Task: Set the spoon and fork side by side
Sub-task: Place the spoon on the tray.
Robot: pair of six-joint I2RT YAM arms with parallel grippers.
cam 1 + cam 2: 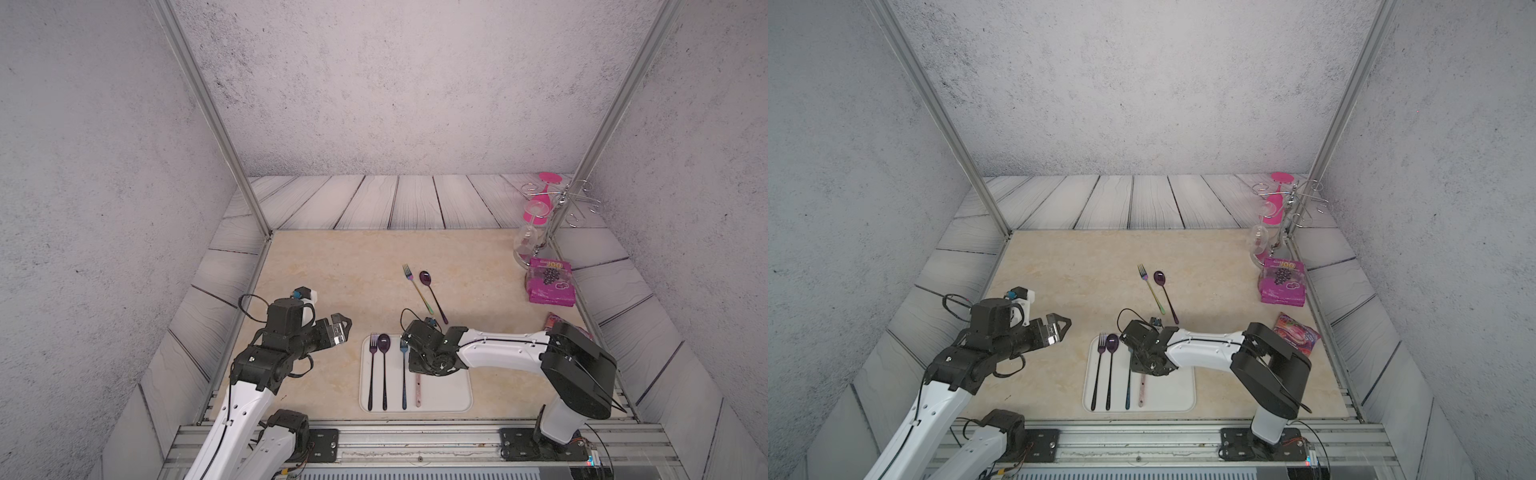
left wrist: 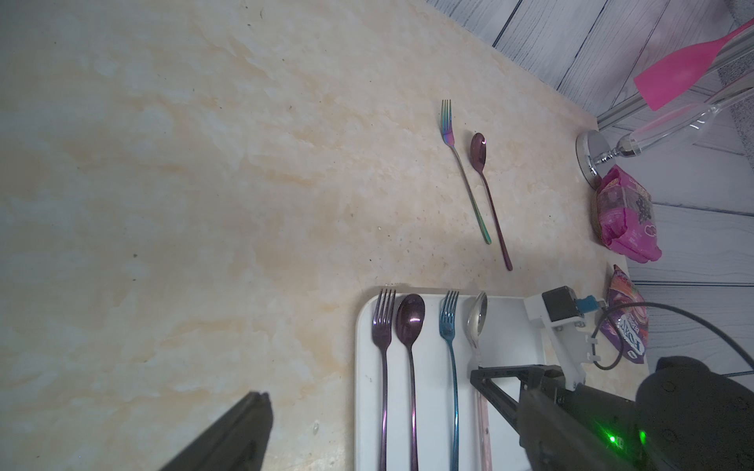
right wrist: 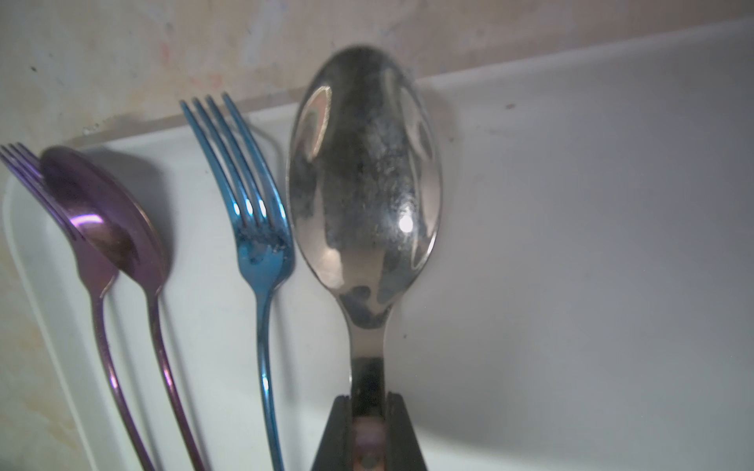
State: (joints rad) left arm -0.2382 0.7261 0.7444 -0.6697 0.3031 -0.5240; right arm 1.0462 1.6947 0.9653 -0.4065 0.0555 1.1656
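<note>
My right gripper (image 3: 368, 397) is shut on the neck of a silver spoon (image 3: 365, 183) with a pink handle (image 1: 418, 390). The spoon lies lengthwise over the white tray (image 1: 449, 395), just right of a blue fork (image 1: 404, 374) and parallel to it, bowl at the far rim. I cannot tell whether it touches the tray. In the left wrist view the spoon (image 2: 477, 316) and blue fork (image 2: 449, 322) sit close together. My left gripper (image 1: 340, 328) hangs open and empty above the table, left of the tray.
A purple fork (image 1: 372, 365) and purple spoon (image 1: 384, 365) lie together at the tray's left side. A rainbow fork (image 1: 417, 289) and dark spoon (image 1: 432, 295) lie beyond the tray. Pink packets (image 1: 550, 282), a snack bag (image 1: 1296, 334) and a glass rack (image 1: 557, 208) stand at right.
</note>
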